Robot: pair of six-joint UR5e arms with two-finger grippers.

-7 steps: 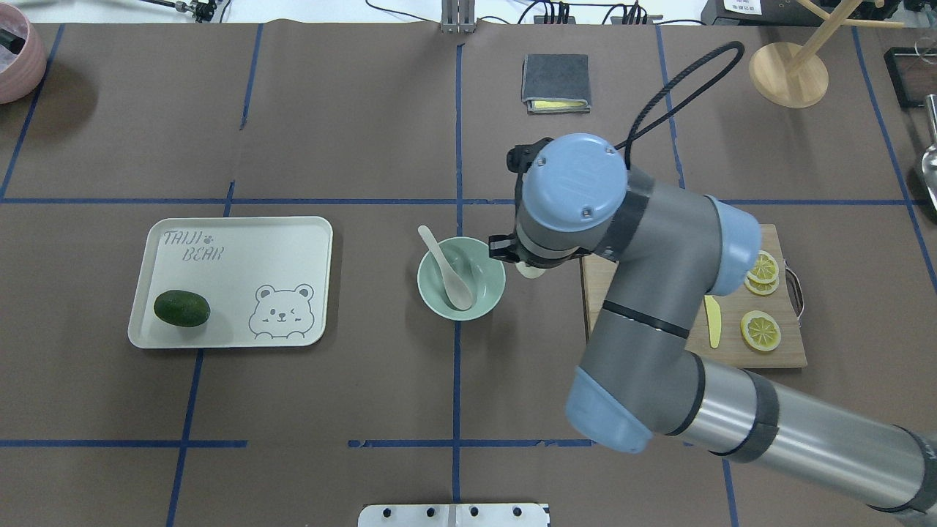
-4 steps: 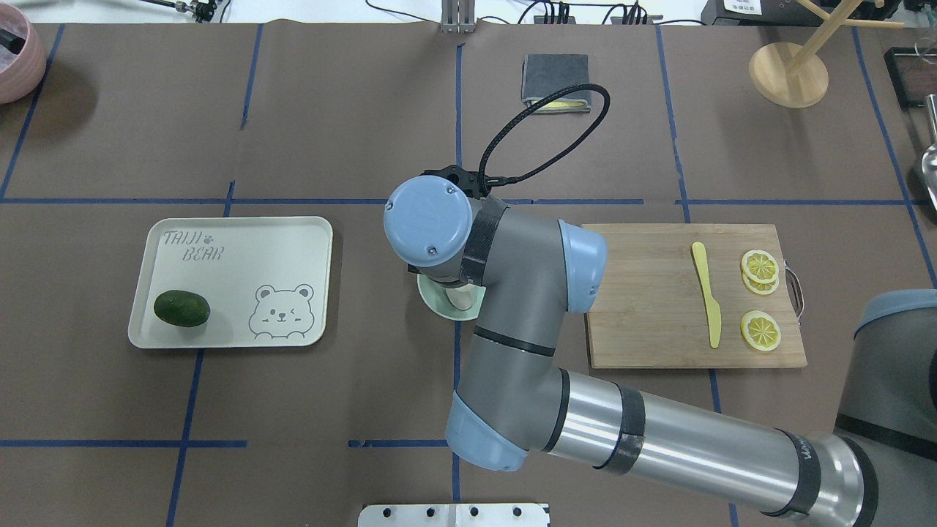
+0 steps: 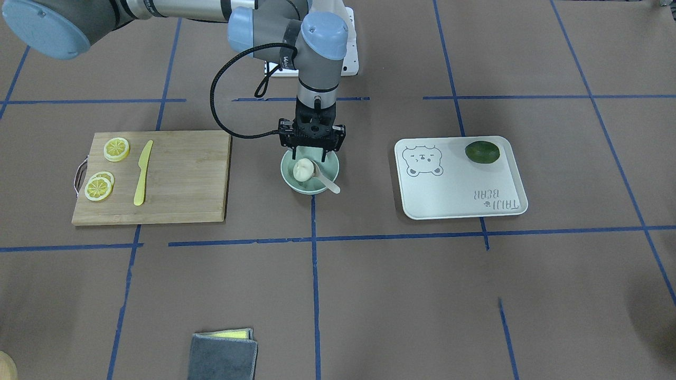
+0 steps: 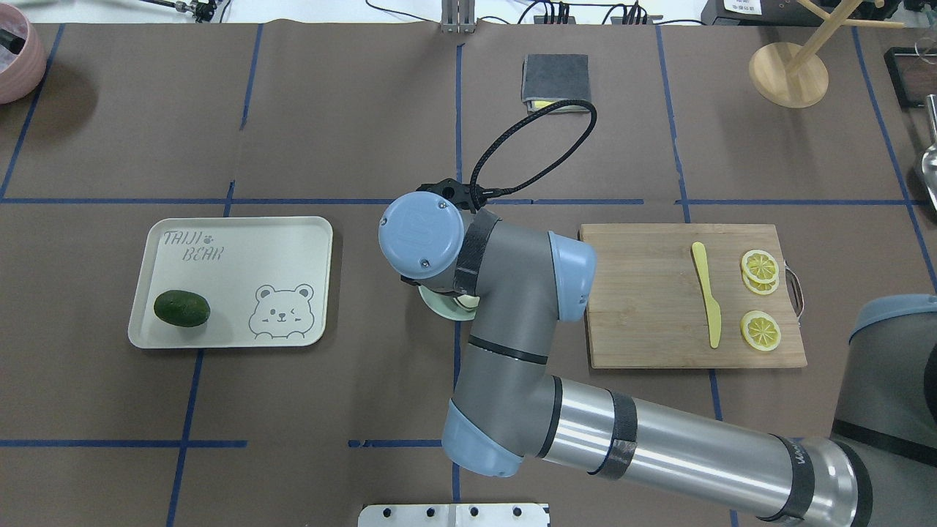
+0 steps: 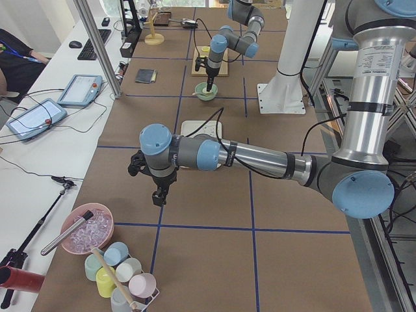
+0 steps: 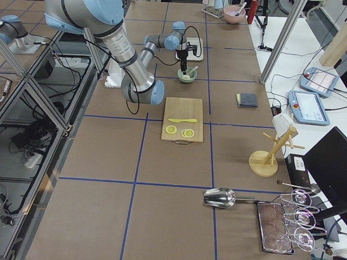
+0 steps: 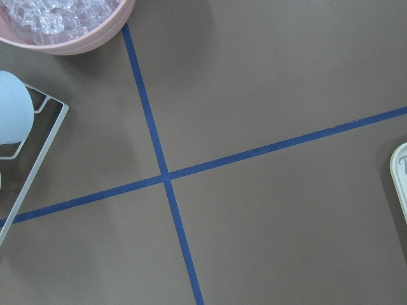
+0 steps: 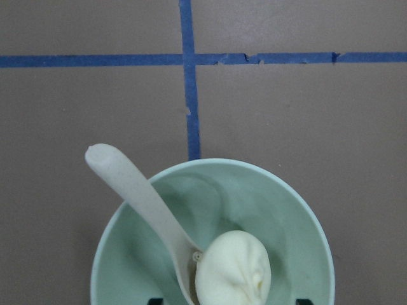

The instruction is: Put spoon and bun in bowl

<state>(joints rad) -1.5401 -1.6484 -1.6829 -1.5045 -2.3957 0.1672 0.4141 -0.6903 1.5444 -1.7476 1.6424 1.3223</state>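
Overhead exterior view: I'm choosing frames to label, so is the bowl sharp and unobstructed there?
Overhead exterior: sharp, but the right arm hides most of the bowl. Right wrist view: bowl, bun and spoon crisp, evenly lit, no glare; bottom cropped.

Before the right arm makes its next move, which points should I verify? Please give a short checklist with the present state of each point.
1. Bun lies inside the bowl: ok.
2. Spoon has its scoop in the bowl, handle leaning over the rim: ok.
3. Right tool is open above the bun, not gripping it: ok.
4. Right tool is clear of the spoon: cannot tell, they are close.
5. Left tool is far from the bowl: ok. Whether it is open or shut: cannot tell.
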